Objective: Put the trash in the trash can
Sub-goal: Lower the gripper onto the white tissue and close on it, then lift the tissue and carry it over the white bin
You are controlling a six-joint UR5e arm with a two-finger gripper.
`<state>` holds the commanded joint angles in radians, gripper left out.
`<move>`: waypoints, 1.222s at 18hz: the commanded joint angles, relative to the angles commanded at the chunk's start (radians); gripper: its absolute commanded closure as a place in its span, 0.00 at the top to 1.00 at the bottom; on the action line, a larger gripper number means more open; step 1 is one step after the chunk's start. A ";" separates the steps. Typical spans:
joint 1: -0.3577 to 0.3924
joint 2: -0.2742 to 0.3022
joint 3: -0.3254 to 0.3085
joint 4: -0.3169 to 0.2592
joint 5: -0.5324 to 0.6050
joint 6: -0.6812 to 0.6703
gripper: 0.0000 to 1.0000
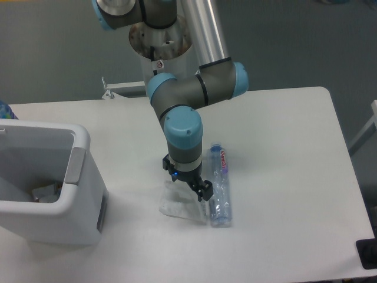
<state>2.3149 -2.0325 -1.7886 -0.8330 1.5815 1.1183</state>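
Gripper point(187, 184) sits low at the centre of the frame, right over the crumpled wrapper point(177, 205), its dark fingers pointing down at the plastic. From my screen I can tell that the fingers are spread open, but I cannot tell whether they touch the wrapper. Just right of the gripper I see the bottle point(218, 186) lying flat on the white table point(288, 153), running lengthwise up and down the frame, blue cap toward the top, red-white label on its upper half. Its lower end lies against the wrapper's right edge. At the left edge of the frame I have the trash can point(44, 183), well apart from both pieces, grey flap on its right inner wall and something small lying inside it.
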 joint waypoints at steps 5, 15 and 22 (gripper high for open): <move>-0.023 -0.011 -0.014 -0.002 0.000 -0.003 0.58; -0.023 0.009 -0.006 -0.006 -0.006 -0.011 0.00; -0.023 0.012 0.044 -0.006 -0.058 -0.161 0.00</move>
<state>2.2918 -2.0202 -1.7442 -0.8391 1.5234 0.9574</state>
